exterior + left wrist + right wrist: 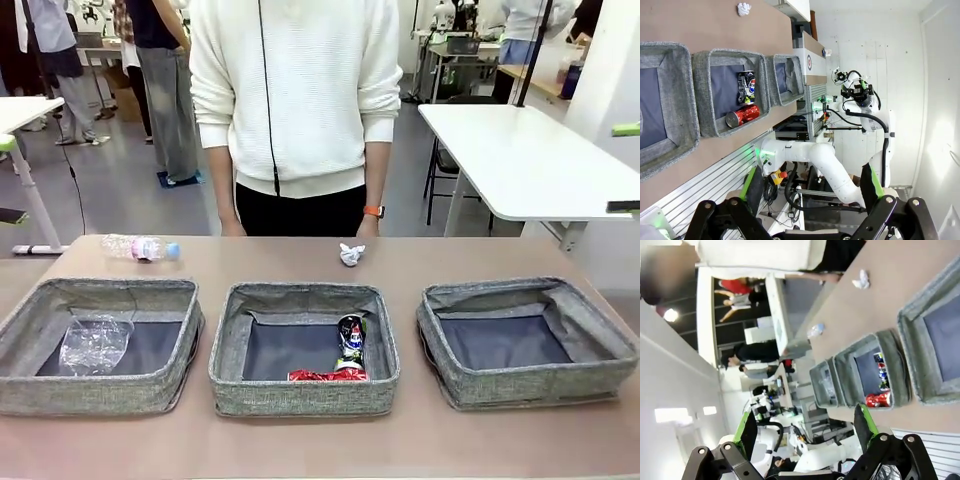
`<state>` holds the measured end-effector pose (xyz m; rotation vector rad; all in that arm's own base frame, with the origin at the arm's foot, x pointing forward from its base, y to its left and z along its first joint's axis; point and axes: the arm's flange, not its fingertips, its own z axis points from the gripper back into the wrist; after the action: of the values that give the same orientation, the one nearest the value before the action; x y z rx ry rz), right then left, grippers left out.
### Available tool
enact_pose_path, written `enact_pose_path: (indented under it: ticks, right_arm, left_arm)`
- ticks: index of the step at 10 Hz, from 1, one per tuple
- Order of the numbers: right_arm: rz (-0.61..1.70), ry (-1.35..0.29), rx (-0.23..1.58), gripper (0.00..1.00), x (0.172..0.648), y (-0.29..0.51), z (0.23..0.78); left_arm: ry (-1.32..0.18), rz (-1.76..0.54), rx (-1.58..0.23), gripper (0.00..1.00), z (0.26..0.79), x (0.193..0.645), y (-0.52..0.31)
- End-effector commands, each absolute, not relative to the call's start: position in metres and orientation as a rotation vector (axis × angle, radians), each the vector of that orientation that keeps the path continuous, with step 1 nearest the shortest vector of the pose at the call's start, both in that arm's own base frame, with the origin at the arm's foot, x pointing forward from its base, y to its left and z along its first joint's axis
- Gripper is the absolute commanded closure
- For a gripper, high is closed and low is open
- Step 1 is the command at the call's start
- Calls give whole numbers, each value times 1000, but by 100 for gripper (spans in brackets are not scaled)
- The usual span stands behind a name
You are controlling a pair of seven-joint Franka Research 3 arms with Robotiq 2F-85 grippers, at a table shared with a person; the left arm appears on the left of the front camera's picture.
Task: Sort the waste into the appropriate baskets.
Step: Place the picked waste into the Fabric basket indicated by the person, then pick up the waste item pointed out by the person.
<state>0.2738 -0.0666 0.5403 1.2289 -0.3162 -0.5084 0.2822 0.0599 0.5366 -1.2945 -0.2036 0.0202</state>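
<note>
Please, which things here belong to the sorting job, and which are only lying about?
Job: left basket, middle basket, right basket; crushed clear bottle; blue-capped bottle; paper wad; dark can; red can.
Lying about: white table at far right; person's orange wristband.

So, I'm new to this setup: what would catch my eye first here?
The middle basket holds a crushed red can and a dark can, and the left basket a clear squashed bottle. Behind them, toward the person, a blue-capped bottle and a white paper wad lie on the table.
</note>
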Motion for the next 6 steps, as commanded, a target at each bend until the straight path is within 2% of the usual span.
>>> enact_pose_path:
  ticks: [1,6]
  right_arm:
    - [-479,-311,1220,0,276,-61,537]
    - [-479,-311,1220,0,276,-61,537]
  left_arm:
    - [-210,4,-1303,0,536,281,59]
    - [-210,4,-1303,0,536,281,59]
